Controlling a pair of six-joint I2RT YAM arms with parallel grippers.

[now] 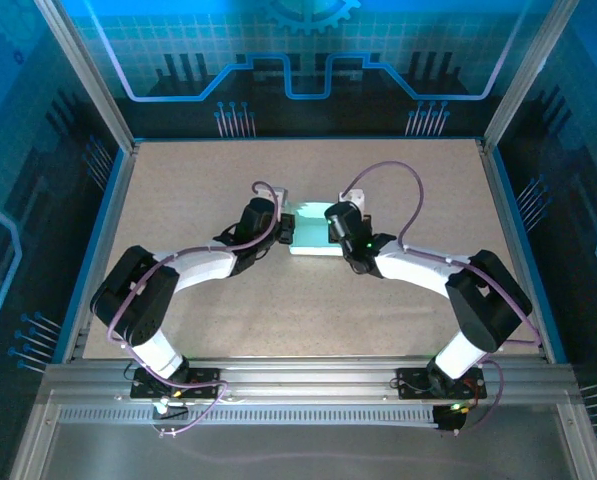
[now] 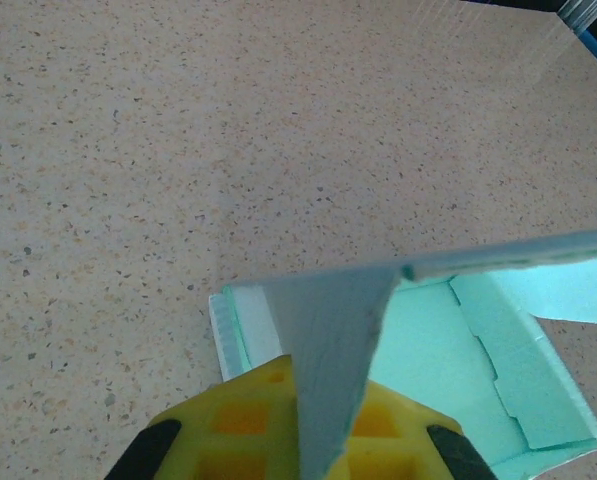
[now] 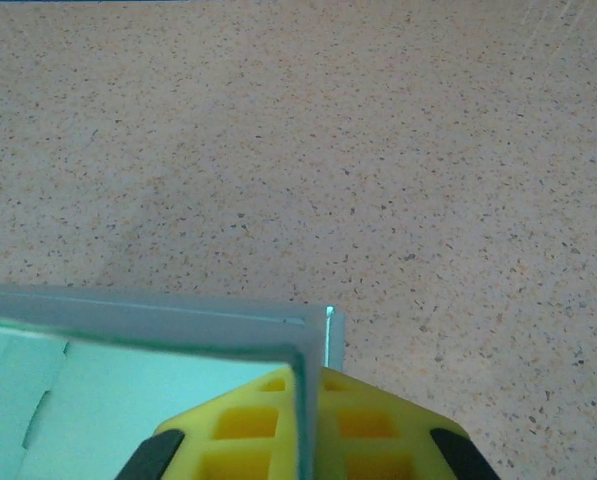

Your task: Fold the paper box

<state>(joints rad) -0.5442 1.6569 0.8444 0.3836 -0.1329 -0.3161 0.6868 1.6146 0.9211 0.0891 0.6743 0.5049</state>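
On the left, the left jaws are pressed onto a raised end flap (image 2: 330,340) of the paper box (image 1: 313,230), with the card standing edge-up between the yellow pads (image 2: 243,420). The box lies in the middle of the worktop (image 1: 308,310), between the two arms, and its pale floor (image 2: 448,340) shows. On the right, the right jaws pinch an upright wall (image 3: 128,322) near a corner, where the card runs edge-on between their pads (image 3: 363,425).

We judge the step in hand to be standing up the end walls and tucking them in. To do it well, we would grip low, near the creases. We would move both arms together so the thin card bends on its scored lines and not across a panel. One side should anchor the box while the other folds inward. Too hard a pull from either end could skew or drag the box.

From above, its long axis runs left to right across the worktop, with one short end toward each arm and the opening facing up.
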